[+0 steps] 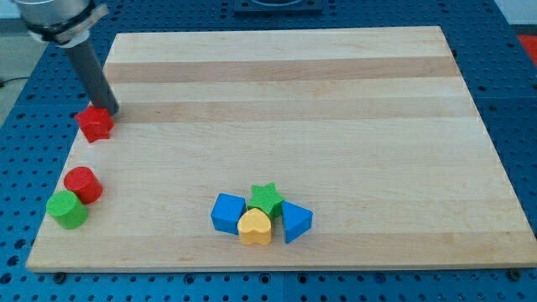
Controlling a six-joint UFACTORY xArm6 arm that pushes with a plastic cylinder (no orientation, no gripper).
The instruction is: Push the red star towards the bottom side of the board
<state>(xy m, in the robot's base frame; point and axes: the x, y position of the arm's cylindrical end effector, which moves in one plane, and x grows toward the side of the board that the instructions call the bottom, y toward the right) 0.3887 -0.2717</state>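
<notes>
Tip (109,109) touching red star (95,124) top edge

A robotics lab bench is showing here: a pale wooden board (285,101) is lying on a blue tabletop (512,75) drilled with a regular grid of mounting holes, the kind used for fixing test rigs. A dark rod on a machine arm (59,17) is reaching down over the board's left edge, and small bright plastic blocks are sitting about as test pieces.
</notes>
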